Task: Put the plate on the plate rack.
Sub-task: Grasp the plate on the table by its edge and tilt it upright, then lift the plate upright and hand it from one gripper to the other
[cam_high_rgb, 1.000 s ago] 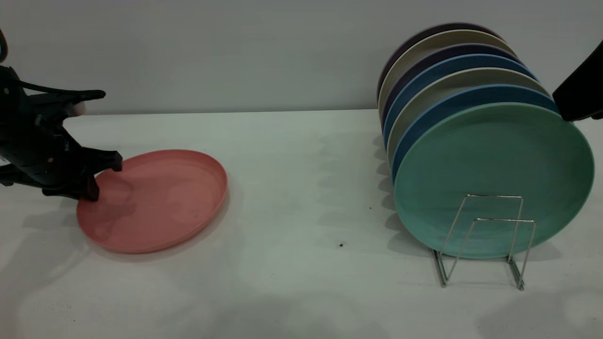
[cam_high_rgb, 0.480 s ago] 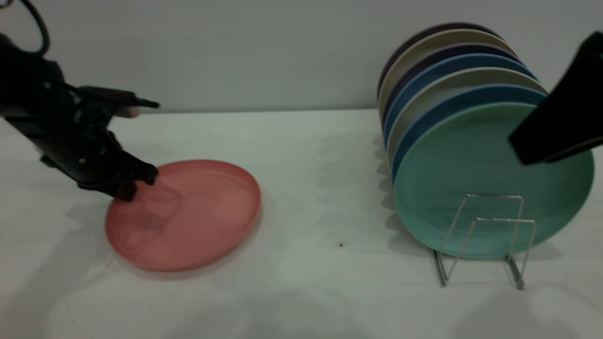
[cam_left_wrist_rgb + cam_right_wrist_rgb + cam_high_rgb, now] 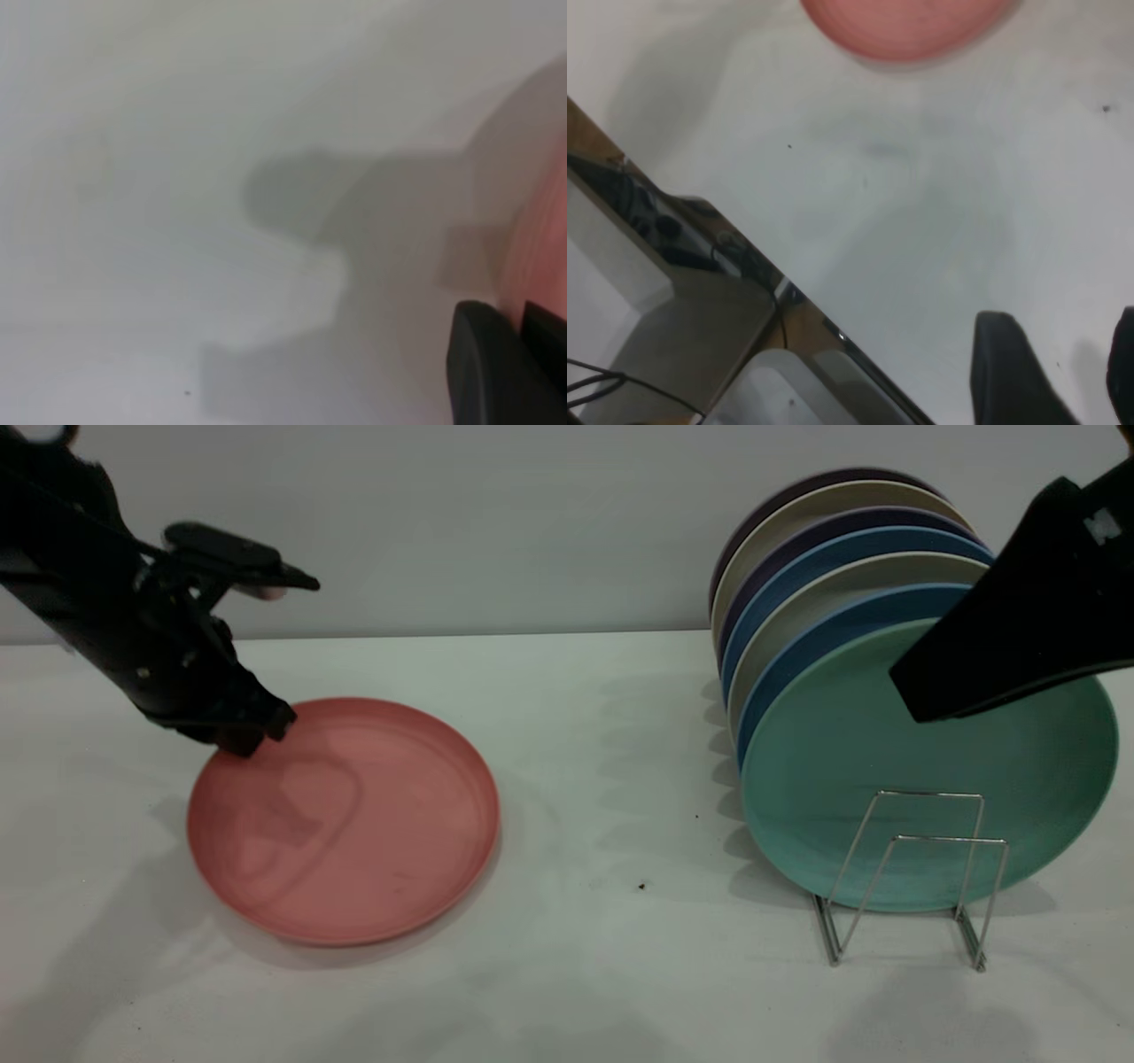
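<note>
The salmon-pink plate [image 3: 354, 824] is at the table's left, tilted, with its back-left rim raised. My left gripper [image 3: 252, 731] is shut on that rim. In the left wrist view the two dark fingers [image 3: 483, 372] pinch the pink rim [image 3: 540, 230]. The silver wire plate rack [image 3: 912, 859] stands at the right and holds several upright plates; its two front loops are free. My right gripper [image 3: 926, 686] hangs in front of the racked plates, open and empty; it also shows in the right wrist view [image 3: 1063, 381], as does the pink plate [image 3: 908, 27], far off.
A teal-green plate [image 3: 850, 779] stands foremost in the rack, with blue, cream and dark plates [image 3: 824, 558] behind it. The white table [image 3: 602, 779] lies between the pink plate and the rack. The table's edge [image 3: 788, 283] runs close to the right gripper.
My left gripper has moved right and up with the plate's rim, tilting the plate. My right arm has swung in from the right, in front of the racked plates.
</note>
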Controlling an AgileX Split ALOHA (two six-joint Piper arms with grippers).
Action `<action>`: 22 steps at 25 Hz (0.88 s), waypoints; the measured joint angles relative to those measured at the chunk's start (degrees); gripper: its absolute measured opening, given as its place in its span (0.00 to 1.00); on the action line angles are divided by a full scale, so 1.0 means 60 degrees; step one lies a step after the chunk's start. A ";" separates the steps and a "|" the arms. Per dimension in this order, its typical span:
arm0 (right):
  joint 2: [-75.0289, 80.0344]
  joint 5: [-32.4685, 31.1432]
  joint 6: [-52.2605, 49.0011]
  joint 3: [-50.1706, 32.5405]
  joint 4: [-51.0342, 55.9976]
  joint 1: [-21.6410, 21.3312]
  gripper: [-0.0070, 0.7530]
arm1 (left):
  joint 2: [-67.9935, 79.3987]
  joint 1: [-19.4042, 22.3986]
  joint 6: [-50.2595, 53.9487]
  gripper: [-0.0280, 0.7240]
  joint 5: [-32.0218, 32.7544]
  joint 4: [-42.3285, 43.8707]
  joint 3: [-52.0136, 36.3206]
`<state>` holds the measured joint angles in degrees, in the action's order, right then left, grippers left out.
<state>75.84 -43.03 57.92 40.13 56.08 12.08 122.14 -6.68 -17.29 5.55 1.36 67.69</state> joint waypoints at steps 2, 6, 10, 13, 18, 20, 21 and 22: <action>0.0000 -0.0077 0.0339 0.0000 0.0213 0.0000 0.40 | -0.0320 0.0000 -0.0453 0.07 0.0136 0.0009 -0.0145; 0.0000 -0.0138 0.0815 0.0000 0.0468 0.0000 0.40 | -0.0960 -0.0014 -0.1309 0.06 0.0308 0.0009 -0.0530; 0.0028 -0.0201 0.1174 0.0037 0.0503 0.0000 0.40 | -0.1582 -0.0177 -0.1812 0.06 0.0308 0.0026 -0.1002; 0.0261 -0.0528 0.1243 0.0294 0.0513 0.0000 0.40 | -0.2044 -0.0377 -0.2049 0.06 0.0301 0.0045 -0.1302; 0.0931 -0.0759 0.1414 0.0872 0.0471 0.0350 0.40 | -0.2548 -0.0774 -0.2180 0.06 0.0301 0.0054 -0.1782; 0.1208 -0.0777 0.1591 0.1072 0.0460 0.0682 0.40 | -0.2686 -0.0932 -0.2198 0.06 0.0380 0.0054 -0.1919; 0.1329 -0.0788 0.1661 0.1163 0.0456 0.0818 0.40 | -0.2728 -0.1011 -0.2198 0.06 0.0453 0.0054 -0.1958; 0.1413 -0.0788 0.1702 0.1243 0.0444 0.0954 0.40 | -0.2790 -0.1085 -0.2198 0.06 0.0524 0.0054 -0.1978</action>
<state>84.31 -47.75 68.13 47.58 58.74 17.80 105.40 -13.19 -30.48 8.69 1.68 55.82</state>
